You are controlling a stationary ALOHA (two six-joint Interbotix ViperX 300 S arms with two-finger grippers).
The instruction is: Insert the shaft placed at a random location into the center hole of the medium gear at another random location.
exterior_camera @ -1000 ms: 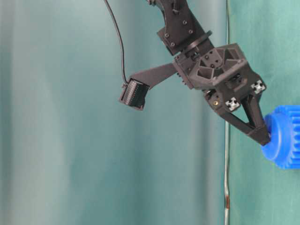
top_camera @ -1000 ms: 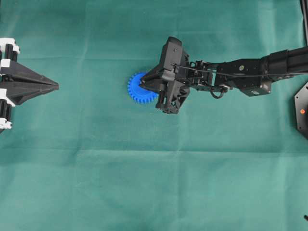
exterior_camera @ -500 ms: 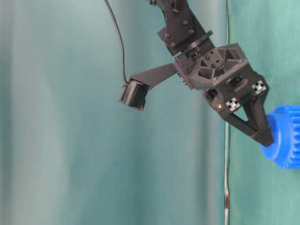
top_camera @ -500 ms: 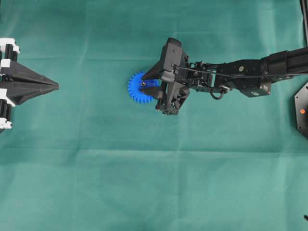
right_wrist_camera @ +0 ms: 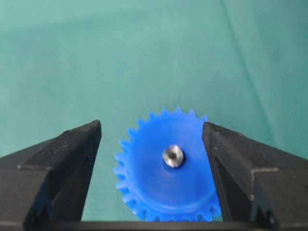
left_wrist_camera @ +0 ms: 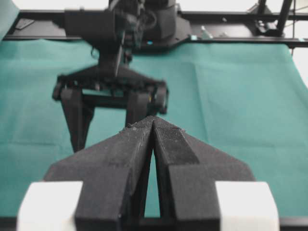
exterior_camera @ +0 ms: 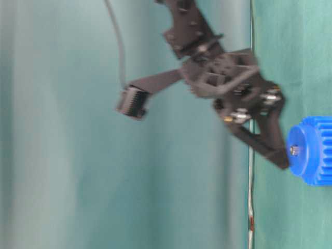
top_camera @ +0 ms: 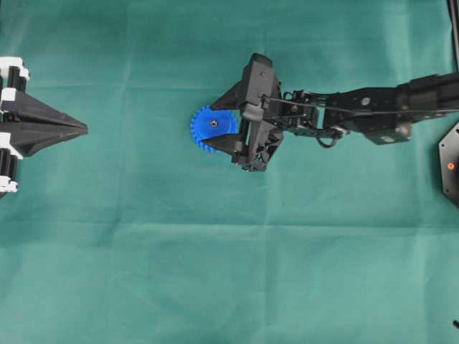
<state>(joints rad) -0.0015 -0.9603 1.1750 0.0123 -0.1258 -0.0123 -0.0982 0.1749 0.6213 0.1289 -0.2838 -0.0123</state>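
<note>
Two fingers of the right gripper point(right_wrist_camera: 151, 139) stand wide apart, one each side of the medium gear point(right_wrist_camera: 166, 166), touching nothing that shows. Left gripper point(left_wrist_camera: 153, 127) pressed shut and empty, parked well apart at the cloth's far edge.

Gear lies flat on the green cloth point(top_camera: 229, 272), teeth all round, raised hub upward. The shaft point(right_wrist_camera: 173, 156) stands in the center hole, only its shiny round end showing above the blue hub. Table-level view is smeared; the pin looks seated nearly flush, though depth cannot be read for sure.

Handling, as judged: pin is metal, stiff, smooth, likely slippery, very thin, so little to pinch now. Any regrip would need fingertips squarely on the exposed end, closing gently. Gear is light rigid plastic and could skate on cloth if nudged sideways; take it across the hub or toothed rim.

Insertion appears done.
</note>
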